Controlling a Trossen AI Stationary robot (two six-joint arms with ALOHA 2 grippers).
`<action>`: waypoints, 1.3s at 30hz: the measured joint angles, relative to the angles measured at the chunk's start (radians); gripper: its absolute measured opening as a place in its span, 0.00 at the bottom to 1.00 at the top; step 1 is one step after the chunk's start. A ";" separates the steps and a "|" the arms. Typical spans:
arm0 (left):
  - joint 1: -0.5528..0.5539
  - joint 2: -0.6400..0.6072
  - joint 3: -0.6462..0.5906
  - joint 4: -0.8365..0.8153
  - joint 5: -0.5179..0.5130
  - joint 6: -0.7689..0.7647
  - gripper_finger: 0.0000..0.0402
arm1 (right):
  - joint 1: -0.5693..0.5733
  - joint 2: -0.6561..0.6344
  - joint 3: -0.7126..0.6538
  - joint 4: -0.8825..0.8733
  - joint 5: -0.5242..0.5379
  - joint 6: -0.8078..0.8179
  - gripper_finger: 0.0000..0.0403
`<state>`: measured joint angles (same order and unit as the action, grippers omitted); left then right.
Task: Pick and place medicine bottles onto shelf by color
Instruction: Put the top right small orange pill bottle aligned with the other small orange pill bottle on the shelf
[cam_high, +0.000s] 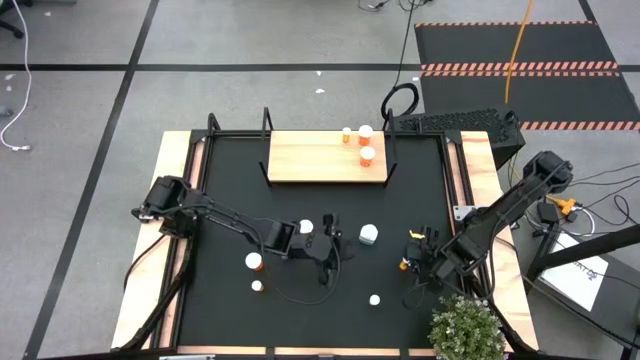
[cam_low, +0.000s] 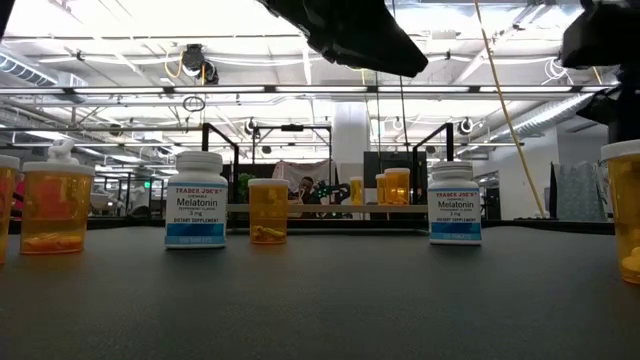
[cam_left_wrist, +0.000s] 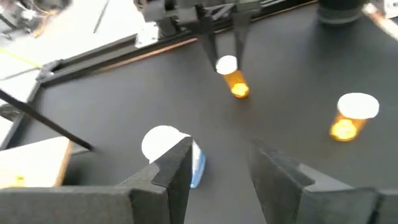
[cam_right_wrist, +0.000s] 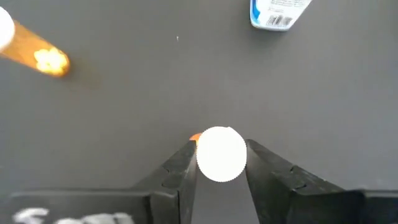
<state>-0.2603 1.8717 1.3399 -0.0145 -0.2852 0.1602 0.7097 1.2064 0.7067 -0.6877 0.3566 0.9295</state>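
Orange bottle (cam_right_wrist: 221, 154), white-capped, stood near the tabletop's (cam_high: 230, 190) right edge, grasped between the right tool's (cam_high: 411, 252) fingers (cam_right_wrist: 176, 168); both wrist views showed this contact. Left tool (cam_high: 327, 240) hung released mid-tabletop. Shelf (cam_high: 310, 158) at the far edge carried three orange bottles (cam_high: 366, 155).

Right claw (cam_right_wrist: 221, 163) low at table's right, fingers closing, left claw (cam_left_wrist: 219, 168) mid-table, parted

A robotics lab: open ceiling ducts (cam_low: 190, 62), taped grey floor (cam_high: 80, 90), hazard-striped mat (cam_high: 520, 45), loose cables (cam_high: 15, 110).
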 joint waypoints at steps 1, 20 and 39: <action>0.008 0.000 0.000 0.004 0.000 0.012 0.38 | -0.008 -0.009 0.000 0.011 -0.005 0.000 0.28; 0.118 0.000 0.000 0.117 0.382 -0.120 0.51 | -0.218 -0.144 0.000 0.248 0.012 -0.333 0.31; 0.154 0.000 0.000 0.137 0.214 -0.105 0.64 | -0.395 -0.146 0.063 0.396 0.006 -0.536 0.31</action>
<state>-0.1066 1.8717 1.3399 0.1226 -0.0715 0.0547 0.3143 1.0607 0.7694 -0.2913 0.3626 0.3937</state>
